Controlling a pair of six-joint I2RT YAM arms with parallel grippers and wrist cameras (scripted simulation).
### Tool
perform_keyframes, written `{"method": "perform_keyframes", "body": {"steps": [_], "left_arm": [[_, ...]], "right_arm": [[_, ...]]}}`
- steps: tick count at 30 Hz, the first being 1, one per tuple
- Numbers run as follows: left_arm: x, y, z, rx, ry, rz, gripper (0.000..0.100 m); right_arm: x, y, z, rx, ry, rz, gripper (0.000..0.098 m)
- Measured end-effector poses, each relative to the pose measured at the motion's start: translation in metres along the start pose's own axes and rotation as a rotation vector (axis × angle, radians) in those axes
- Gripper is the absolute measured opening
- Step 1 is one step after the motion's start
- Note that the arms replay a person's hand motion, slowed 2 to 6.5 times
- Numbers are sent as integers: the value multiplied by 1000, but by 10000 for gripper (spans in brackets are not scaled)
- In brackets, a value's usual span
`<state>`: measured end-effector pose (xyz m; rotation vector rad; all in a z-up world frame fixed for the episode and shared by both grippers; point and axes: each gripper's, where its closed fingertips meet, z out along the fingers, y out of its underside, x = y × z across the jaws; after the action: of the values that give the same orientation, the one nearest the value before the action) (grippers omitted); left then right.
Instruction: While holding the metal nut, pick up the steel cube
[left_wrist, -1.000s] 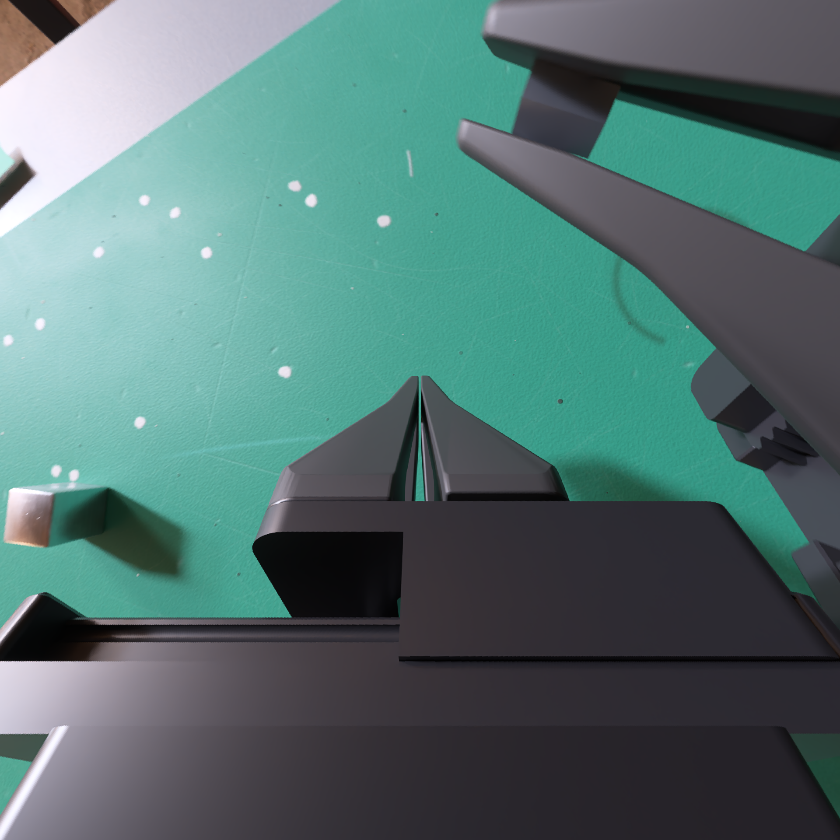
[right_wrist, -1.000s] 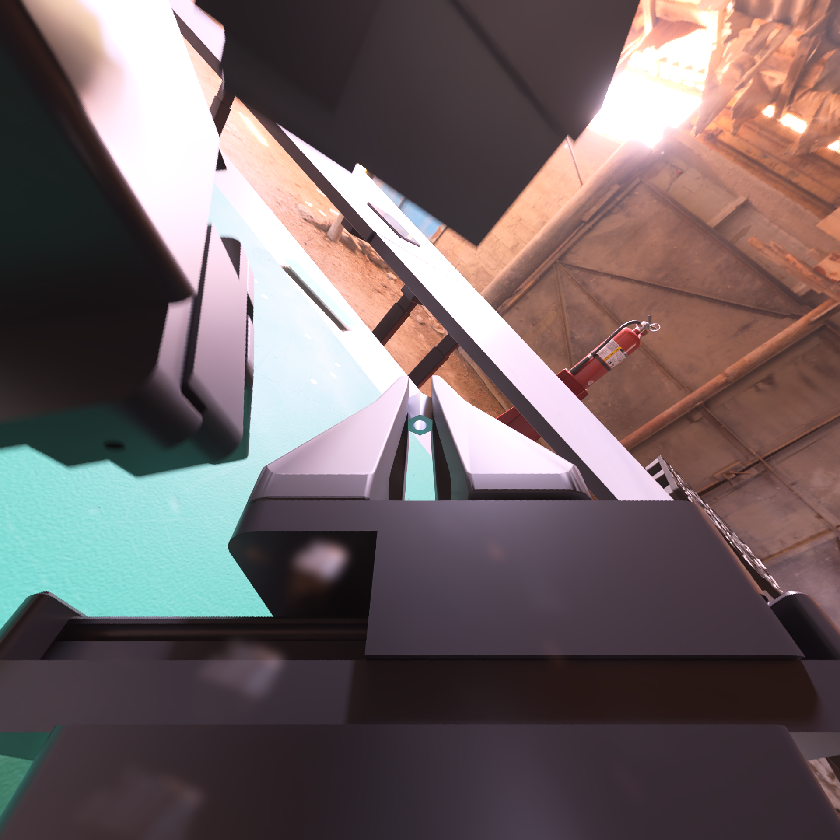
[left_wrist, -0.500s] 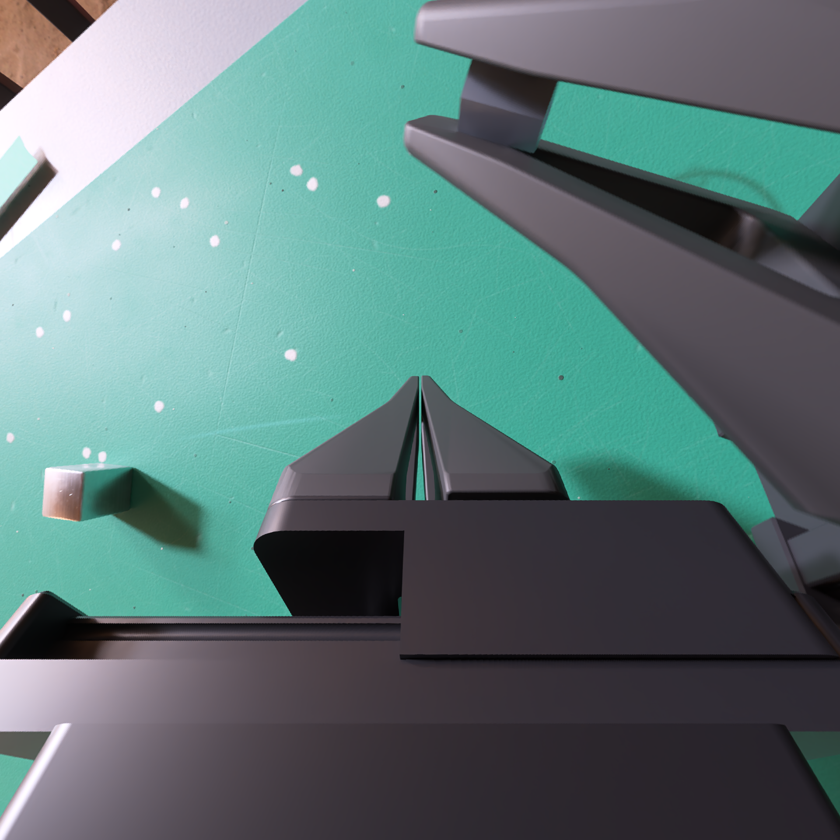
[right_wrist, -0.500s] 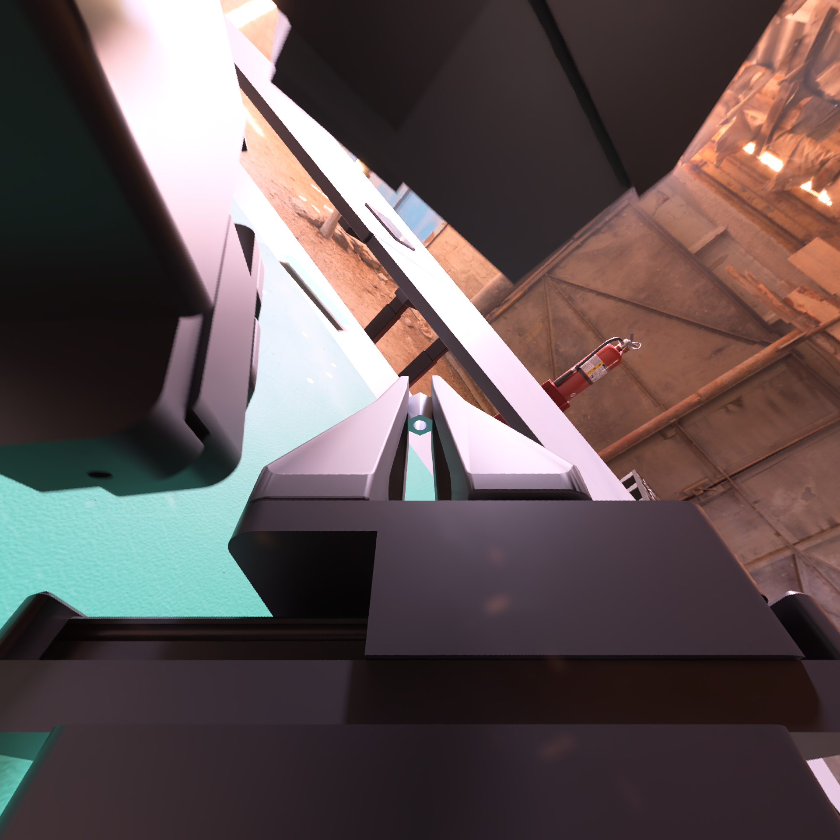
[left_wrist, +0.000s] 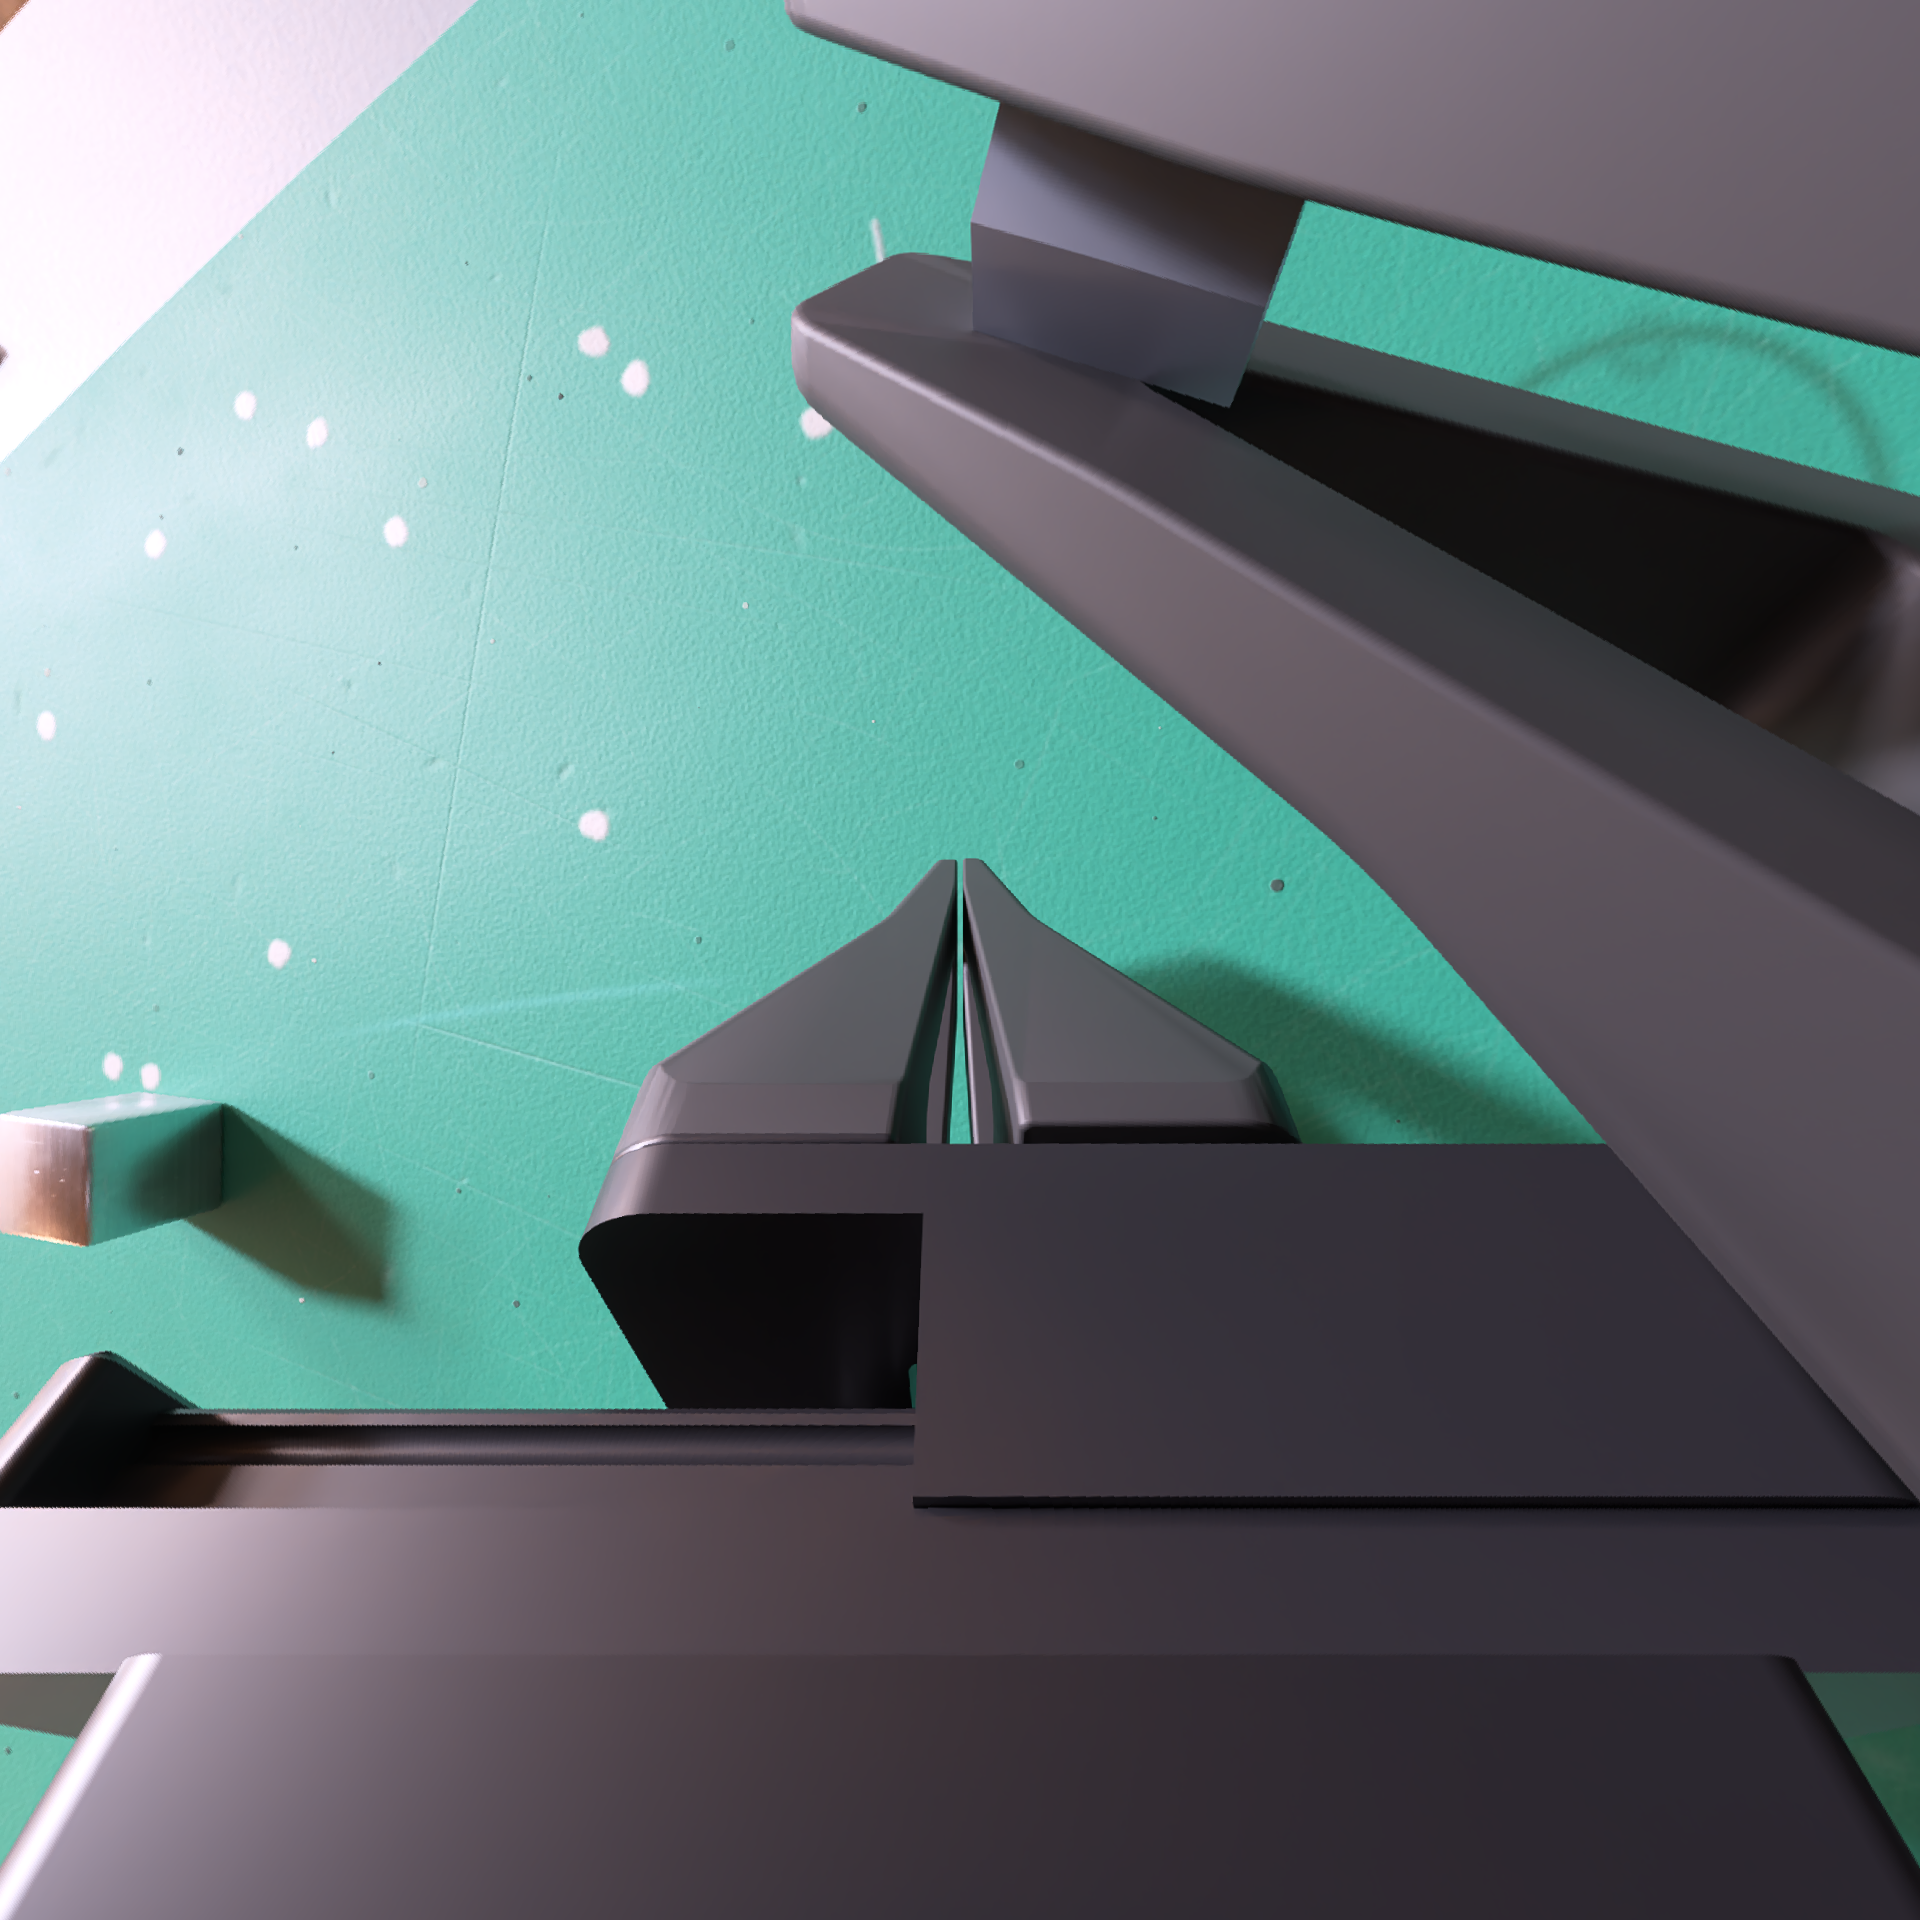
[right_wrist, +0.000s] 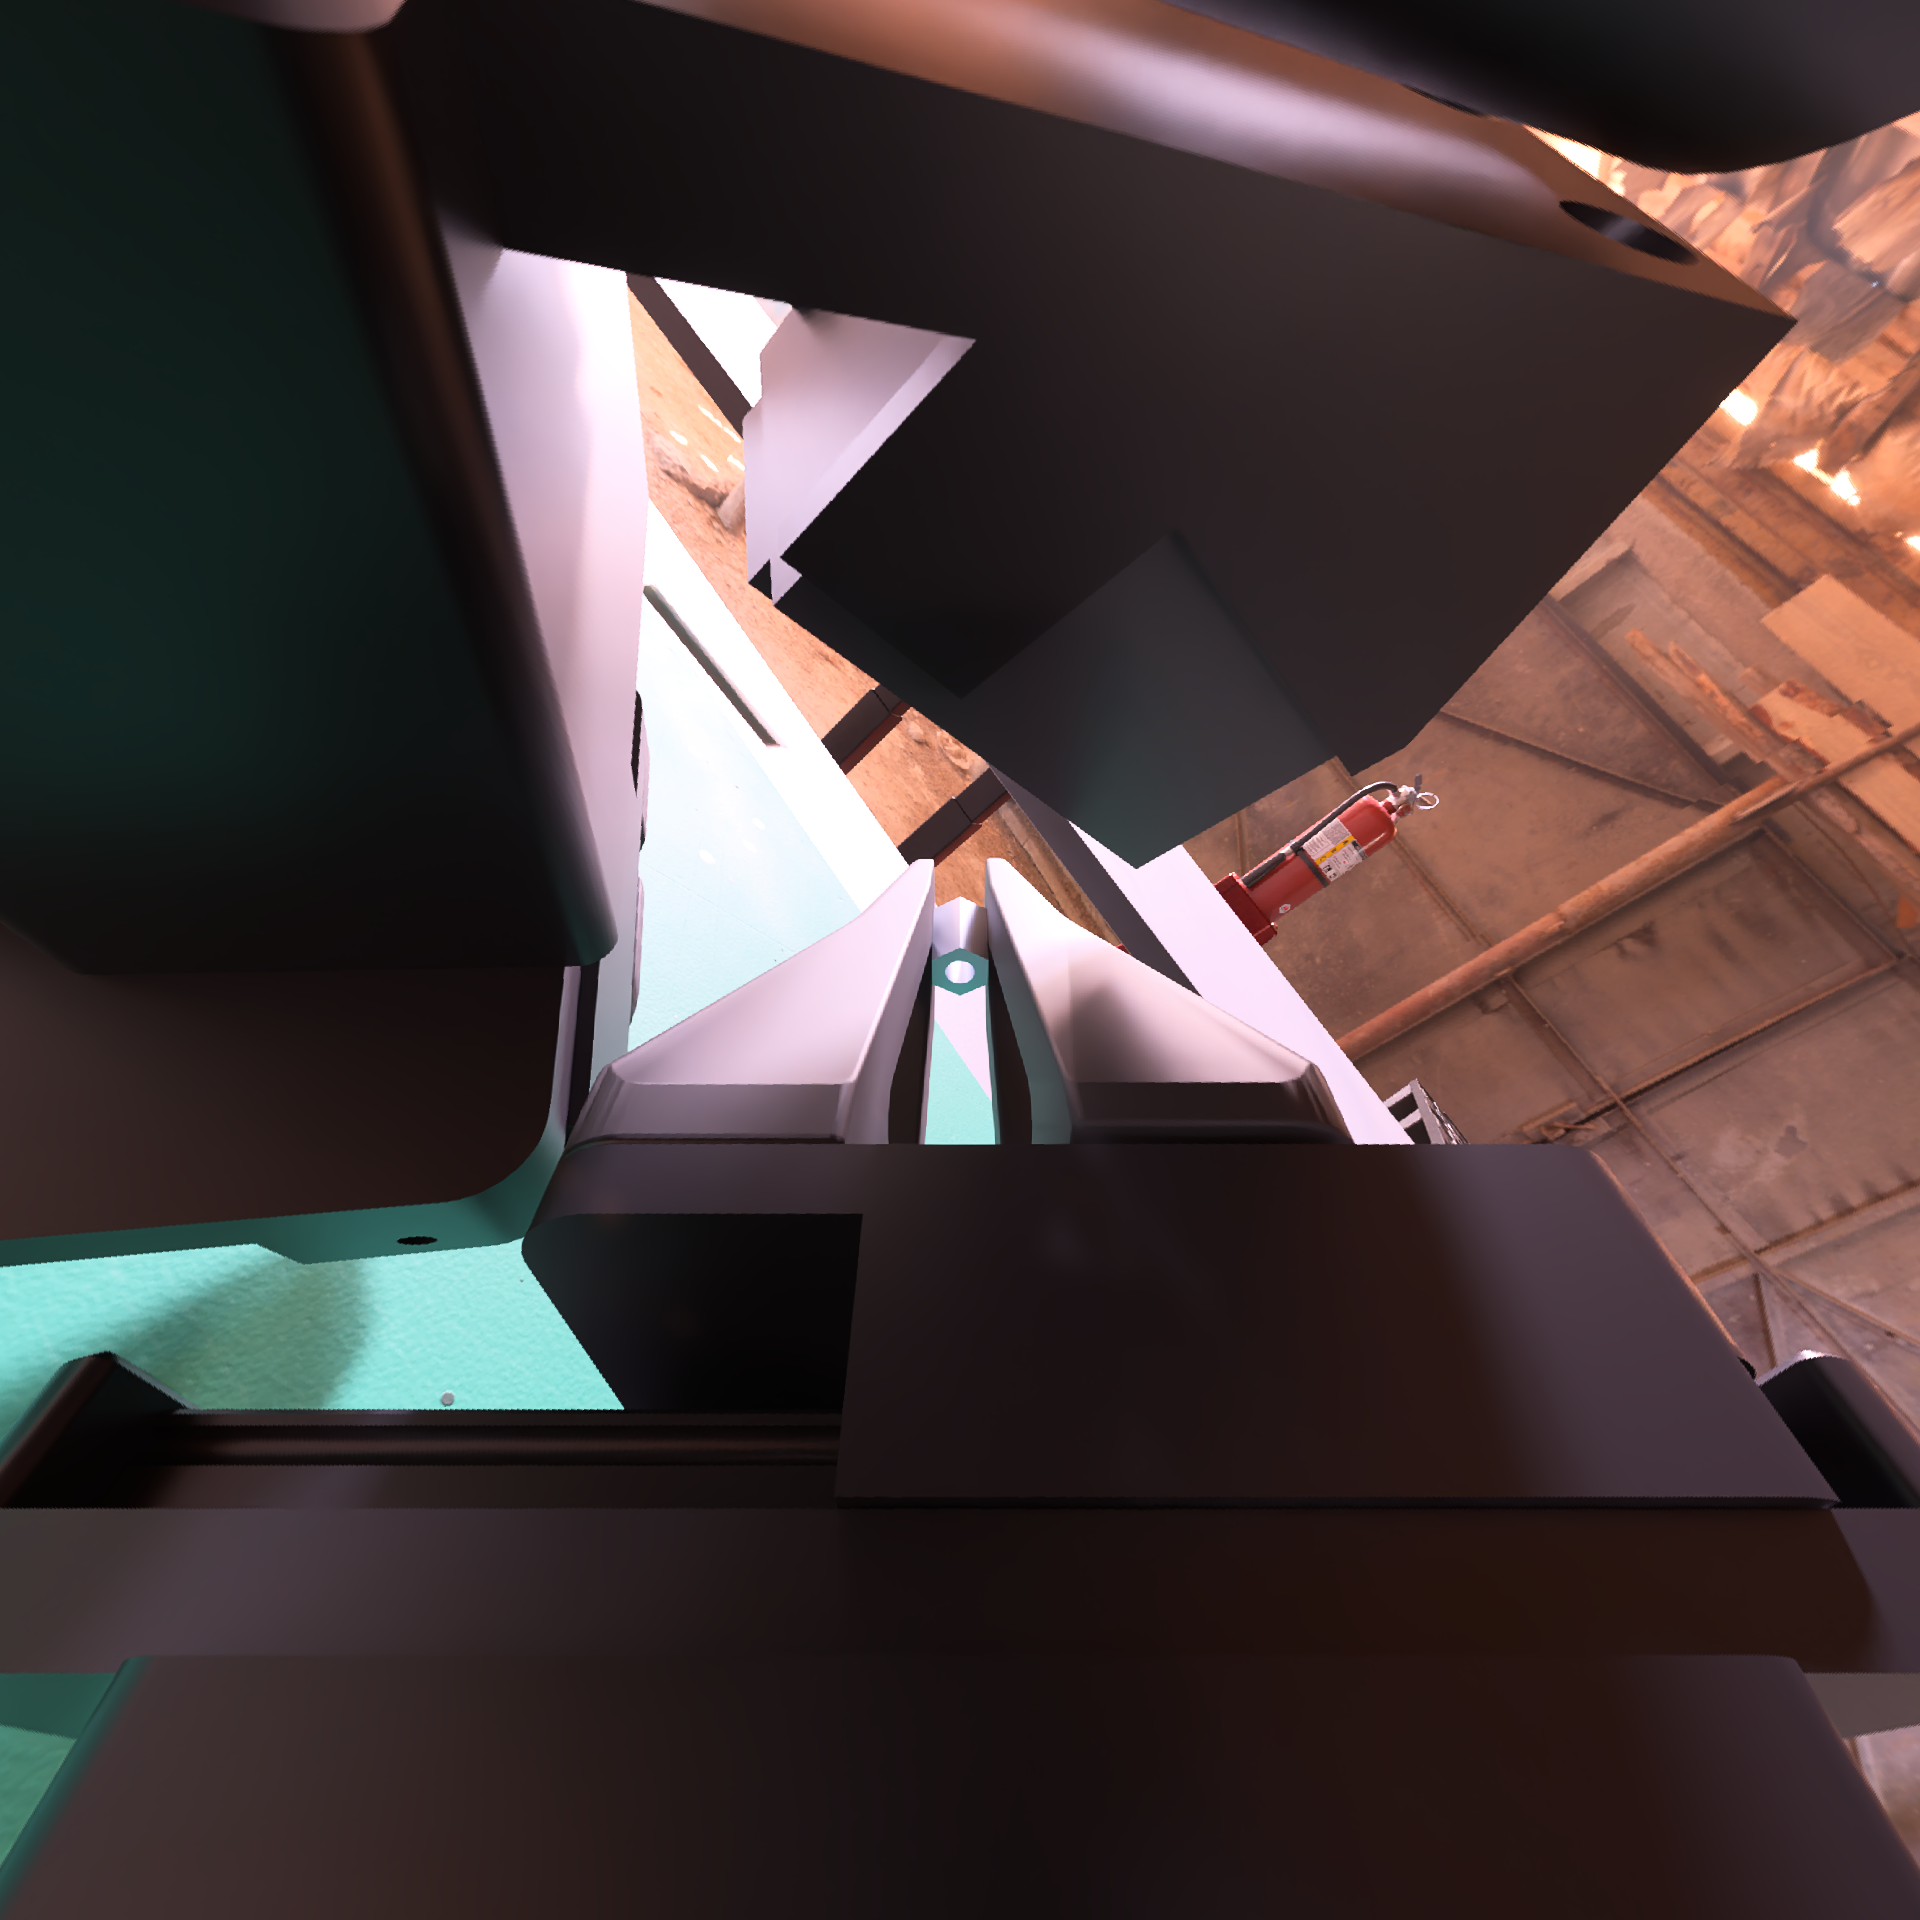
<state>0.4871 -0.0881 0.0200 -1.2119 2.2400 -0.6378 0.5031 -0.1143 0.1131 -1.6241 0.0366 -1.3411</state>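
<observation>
Right gripper (right_wrist: 958, 883): jaws are standing a narrow gap apart and are pinching the metal nut (right_wrist: 958, 972), which is sitting between them just short of the tips, hole facing the camera. The gripper is pointing up and off the worktop (right_wrist: 312, 1340), toward a far wall carrying a red fire extinguisher (right_wrist: 1325, 850).

Left gripper (left_wrist: 960, 868): jaws are pressed together, tips all but touching, gripping nothing. It is hanging over bare green worktop (left_wrist: 468, 675). The steel cube (left_wrist: 114, 1169) is sitting on the worktop well off to the left of these jaws and behind the tips, cut by the frame edge, its shadow falling toward the jaws. Part of the other arm (left_wrist: 1403, 675) is crossing close above and to the right.

Risks, as judged:
- Pressed-together jaws would be shoving the cube aside if brought down on it; they need opening first.
- The cube's polished faces may be slipping in an off-centre pinch.
- The two arms are running close; a swing left could be brushing them and jarring the nut loose, since it is gripped near the tips.

Count: one nut, one cube, two grippers, one extinguisher.
</observation>
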Motion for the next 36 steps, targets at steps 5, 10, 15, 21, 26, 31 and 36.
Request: {"method": "perform_keyframes", "body": {"steps": [5,10,15,21,26,31,36], "left_arm": [[-4,-1,2,1,-25,14,9],[-5,-1,4,-4,-39,19,9],[-3,-1,4,12,-28,12,9],[-6,-5,-6,74,-21,-14,9],[-14,-13,-20,117,-26,-33,9],[-14,-15,-22,100,-4,-32,9],[-8,-11,-13,69,12,-10,9]], "right_arm": [[-1,2,0,-7,-6,4,80],[-1,1,1,-6,-4,7,80],[0,2,1,-8,-2,4,80],[0,2,1,-7,-1,-5,80],[0,2,1,-8,0,-9,80],[0,1,1,-8,0,-9,80],[0,1,1,-9,1,-9,80]]}}
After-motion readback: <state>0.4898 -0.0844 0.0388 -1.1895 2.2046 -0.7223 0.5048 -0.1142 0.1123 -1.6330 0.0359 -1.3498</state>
